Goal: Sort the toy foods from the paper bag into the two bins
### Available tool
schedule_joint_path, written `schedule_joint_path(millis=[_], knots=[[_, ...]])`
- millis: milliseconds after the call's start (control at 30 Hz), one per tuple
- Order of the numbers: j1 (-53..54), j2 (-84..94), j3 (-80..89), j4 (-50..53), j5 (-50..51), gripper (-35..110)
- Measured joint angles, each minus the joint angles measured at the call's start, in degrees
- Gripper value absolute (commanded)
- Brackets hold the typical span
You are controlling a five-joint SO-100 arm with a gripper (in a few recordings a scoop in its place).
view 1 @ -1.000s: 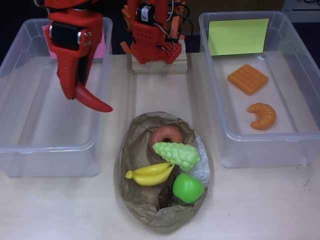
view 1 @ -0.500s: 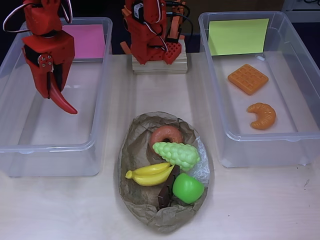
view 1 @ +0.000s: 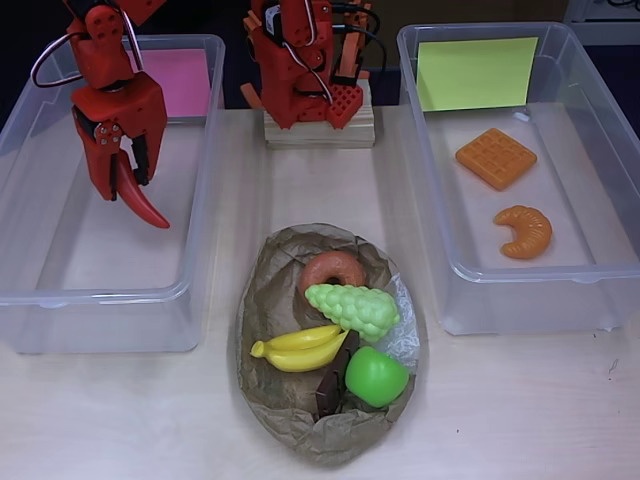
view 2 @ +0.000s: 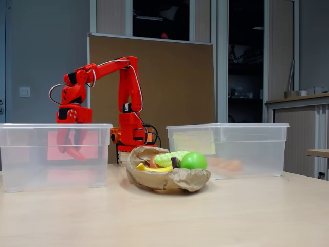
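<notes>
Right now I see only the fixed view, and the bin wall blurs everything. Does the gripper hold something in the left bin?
Observer: Yes. In the overhead view the gripper is opening around a red chili, over the left bin.
Operator: In the right bin I see only an orange blur. What is it?
Observer: A waffle and a croissant, lying apart.
Operator: How many toys are in the bag?
Observer: Five: donut, grapes, banana, apple and chocolate bar.
</notes>
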Motion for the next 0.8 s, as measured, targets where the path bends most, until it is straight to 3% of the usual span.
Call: schedule_joint_path(millis=[433,800], knots=[[-0.7,2.5,1.1,4.1,-1.0,25],[-10.5,15.9,-7.5,12.0,-1.7,19]])
